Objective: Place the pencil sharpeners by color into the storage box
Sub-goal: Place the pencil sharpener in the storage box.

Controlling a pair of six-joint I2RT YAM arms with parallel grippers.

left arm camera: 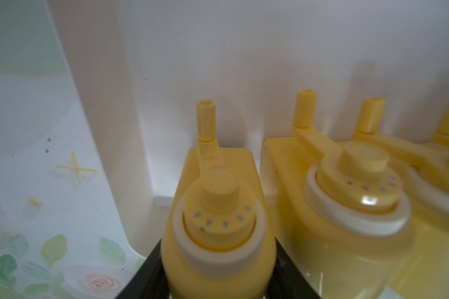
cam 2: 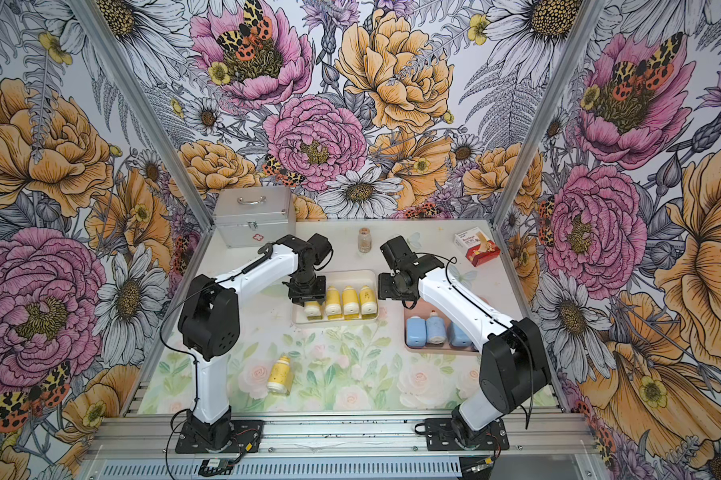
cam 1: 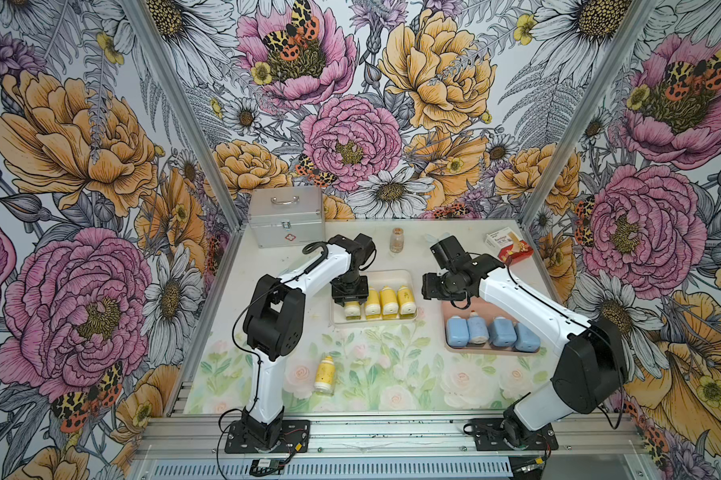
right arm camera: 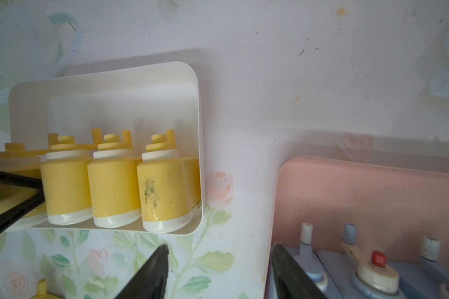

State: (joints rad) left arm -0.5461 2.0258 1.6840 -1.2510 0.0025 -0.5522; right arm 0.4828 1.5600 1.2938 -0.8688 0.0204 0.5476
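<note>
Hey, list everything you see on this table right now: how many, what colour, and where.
yellow sharpeners: five, yellow with white ends; four in the white tray, one loose on the mat near the left arm
blue sharpeners: four, light blue; in the pink tray
white tray: one, white; mid-table
pink tray: one, pink; beside the white tray, on the right arm's side
case: one, silver; back corner, left arm's side
vial: one, brown; back middle
carton: one, red and white; back, right arm's side
mat: one, floral; under everything
left gripper: black; shut on the end yellow sharpener in the white tray
right gripper: black; open, empty, near the gap between the trays
</note>
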